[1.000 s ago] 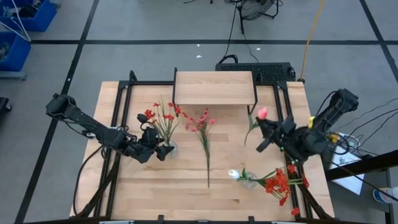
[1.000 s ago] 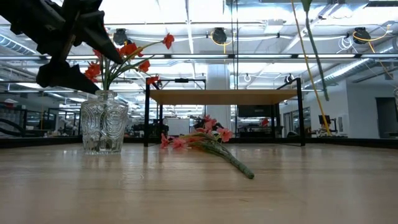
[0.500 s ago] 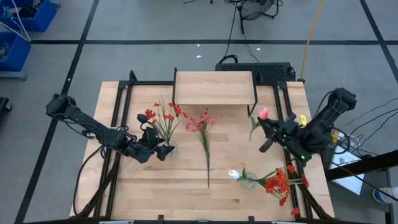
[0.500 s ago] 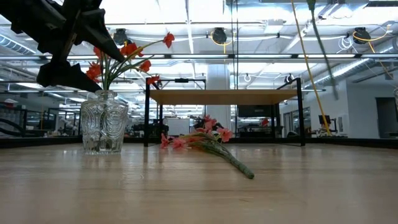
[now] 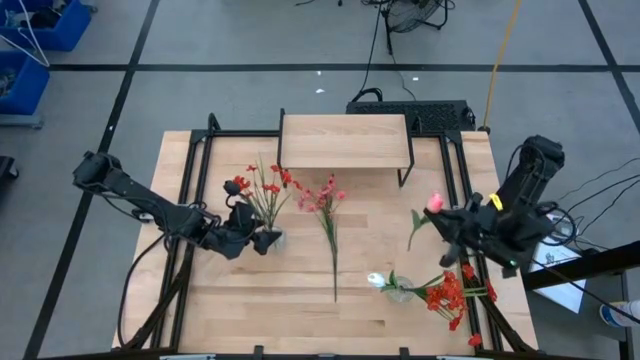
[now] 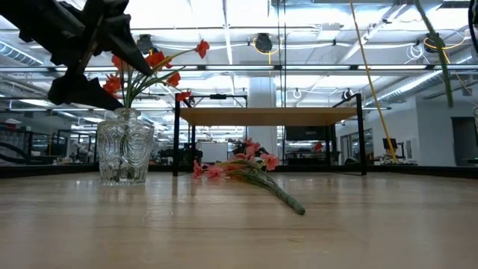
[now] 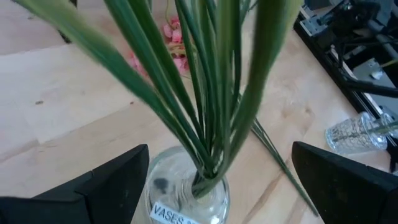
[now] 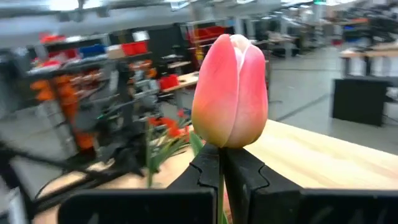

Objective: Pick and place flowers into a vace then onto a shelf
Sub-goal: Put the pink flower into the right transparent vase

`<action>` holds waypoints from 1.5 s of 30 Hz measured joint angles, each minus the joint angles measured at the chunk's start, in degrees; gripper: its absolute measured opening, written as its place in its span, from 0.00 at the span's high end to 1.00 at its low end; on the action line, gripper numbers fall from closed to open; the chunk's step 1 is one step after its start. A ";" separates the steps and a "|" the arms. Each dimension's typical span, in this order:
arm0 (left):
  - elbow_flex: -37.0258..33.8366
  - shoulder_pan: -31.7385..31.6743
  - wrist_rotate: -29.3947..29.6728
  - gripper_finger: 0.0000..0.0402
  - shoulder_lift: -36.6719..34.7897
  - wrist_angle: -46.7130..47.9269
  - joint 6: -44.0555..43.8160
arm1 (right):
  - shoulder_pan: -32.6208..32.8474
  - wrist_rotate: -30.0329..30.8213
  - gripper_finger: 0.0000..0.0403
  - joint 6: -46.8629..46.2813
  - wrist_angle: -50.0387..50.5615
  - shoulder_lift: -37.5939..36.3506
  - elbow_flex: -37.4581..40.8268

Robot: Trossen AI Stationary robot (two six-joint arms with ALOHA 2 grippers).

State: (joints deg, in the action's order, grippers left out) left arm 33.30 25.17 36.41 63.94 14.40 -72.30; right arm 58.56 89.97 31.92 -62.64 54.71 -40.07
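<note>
1. The right end effector (image 8: 221,163) is closed on the stem of a pink bud (image 5: 435,202), held in the air over the right side of the surface (image 5: 360,300), its leaf hanging beside it.
2. In the right wrist view the pink bud stands upright just above the clamped fingers (image 8: 205,168).
3. The left end effector (image 5: 262,241) is wide open at a glass vase (image 6: 125,155) on the left half of the surface; its fingers (image 7: 118,180) flank the vase, and I cannot tell whether they touch it.
4. That vase holds red flowers (image 5: 262,190) on green stems (image 7: 205,93).
5. A pink spray (image 5: 326,205) lies flat mid-surface, its stem pointing to the near edge.
6. A second vase (image 5: 398,290) stands near the front right, with a white bud (image 5: 376,280) and red blooms (image 5: 448,295) leaning out of it.
7. The shelf (image 5: 345,140) sits at the back, its top bare.
</note>
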 joint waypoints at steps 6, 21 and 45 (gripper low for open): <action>0.00 -2.33 -0.01 0.01 0.00 -1.10 0.38 | 4.71 0.01 1.00 -1.88 -2.05 -2.27 0.00; 0.00 -6.89 -0.18 0.01 0.00 -1.41 1.55 | 8.70 0.01 1.00 -16.42 -0.59 0.46 2.97; 0.00 -7.89 -0.43 0.01 0.02 -1.41 1.54 | 8.52 -0.15 1.00 -16.70 -4.83 -1.73 2.97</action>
State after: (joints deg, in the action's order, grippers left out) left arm 33.30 17.28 35.99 63.96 12.99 -70.76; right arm 67.08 89.82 15.22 -67.47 52.99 -37.10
